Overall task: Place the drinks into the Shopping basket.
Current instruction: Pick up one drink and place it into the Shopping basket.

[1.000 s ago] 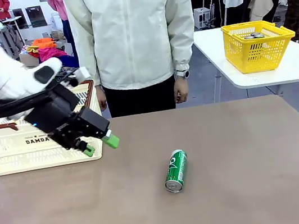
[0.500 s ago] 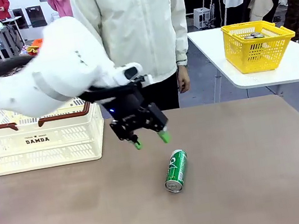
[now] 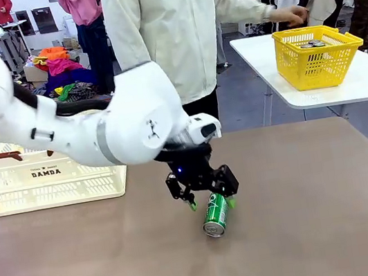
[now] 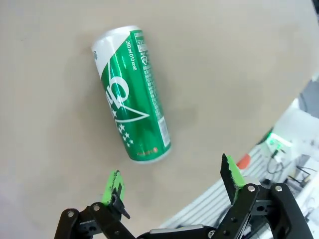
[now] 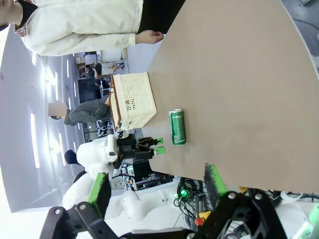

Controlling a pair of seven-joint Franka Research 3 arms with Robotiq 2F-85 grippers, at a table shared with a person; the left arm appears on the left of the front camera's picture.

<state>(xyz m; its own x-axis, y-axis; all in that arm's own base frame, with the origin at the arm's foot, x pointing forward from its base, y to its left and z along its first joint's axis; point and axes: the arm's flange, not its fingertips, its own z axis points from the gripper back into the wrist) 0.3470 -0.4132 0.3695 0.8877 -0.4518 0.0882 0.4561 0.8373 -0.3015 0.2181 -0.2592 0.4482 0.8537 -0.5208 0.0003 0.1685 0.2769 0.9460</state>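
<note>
Left pincer [image 3: 212,204] spread over green can [image 3: 217,214], Shopping basket [image 3: 58,183] contents unclear

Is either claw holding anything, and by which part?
Nothing is held: left claw open over the lying green can; right claw open, empty.

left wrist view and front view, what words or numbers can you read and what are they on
"DAMDA": on the side of the Shopping basket, front view.
"250 ml (110 kcal)": on the green can, near its silver top, left wrist view.
The can's large white lettering and fine print, and the small line above "DAMDA": too stylised or small to read.
</note>
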